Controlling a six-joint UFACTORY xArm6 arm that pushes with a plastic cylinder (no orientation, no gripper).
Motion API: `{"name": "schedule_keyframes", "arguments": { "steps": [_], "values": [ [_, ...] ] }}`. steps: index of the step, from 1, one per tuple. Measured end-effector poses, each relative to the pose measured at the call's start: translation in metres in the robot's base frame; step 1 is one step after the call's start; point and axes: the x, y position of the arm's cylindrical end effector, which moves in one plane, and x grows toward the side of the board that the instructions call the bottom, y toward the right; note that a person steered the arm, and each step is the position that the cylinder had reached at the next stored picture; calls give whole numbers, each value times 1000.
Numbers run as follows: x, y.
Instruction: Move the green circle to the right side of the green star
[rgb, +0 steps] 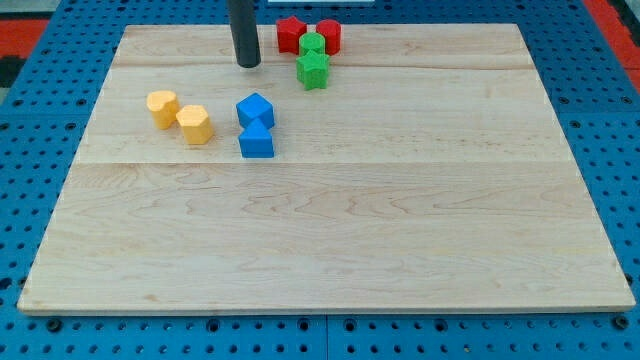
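The green circle (312, 44) sits near the view's top, between two red blocks and touching them. The green star (312, 70) lies just below the circle, touching or nearly touching it. My tip (248, 65) rests on the board to the left of both green blocks, about a block's width from the star. The rod rises from the tip out of the view's top.
A red block (290, 33) is left of the green circle and a red block (329, 36) is right of it. Two blue blocks (255, 109) (256, 142) lie below my tip. Two yellow blocks (162, 107) (195, 124) lie at the left. The wooden board (330, 240) ends near the red blocks.
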Motion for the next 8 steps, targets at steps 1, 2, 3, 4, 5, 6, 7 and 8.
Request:
{"name": "schedule_keyframes", "arguments": {
  "steps": [1, 2, 3, 4, 5, 6, 7, 8],
  "values": [
    [-2, 7],
    [-14, 7],
    [-20, 18],
    [-20, 76],
    [-18, 135],
    [-9, 171],
    [-22, 171],
    [-40, 196]
  ]
}}
